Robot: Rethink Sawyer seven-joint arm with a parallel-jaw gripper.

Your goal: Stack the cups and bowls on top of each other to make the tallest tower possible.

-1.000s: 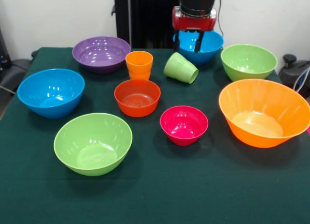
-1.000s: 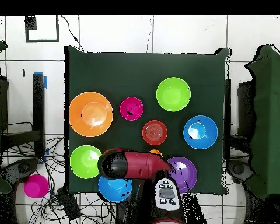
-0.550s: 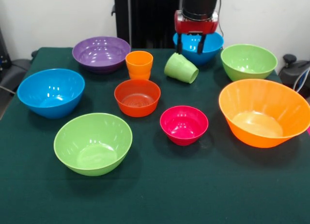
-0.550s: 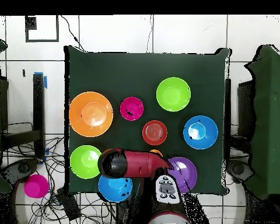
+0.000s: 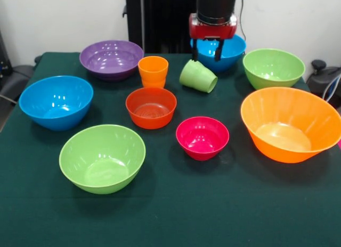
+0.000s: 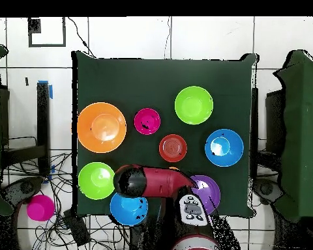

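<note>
Reaching down from above at the far side of the scene, right of centre. Pointing the gripper (image 5: 206, 50) straight down, red wrist housing above, black cylindrical link rising out of the top edge. Holding two short dark fingers (image 5: 195, 50) fully apart, gripping nothing. Lying crosswise in the overhead view, red arm (image 6: 160, 181) ending in a black round joint.

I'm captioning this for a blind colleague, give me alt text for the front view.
The open gripper hangs just above a light green cup lying tipped on a green table. An upright orange cup and eight unstacked bowls, the largest orange, surround it.
</note>
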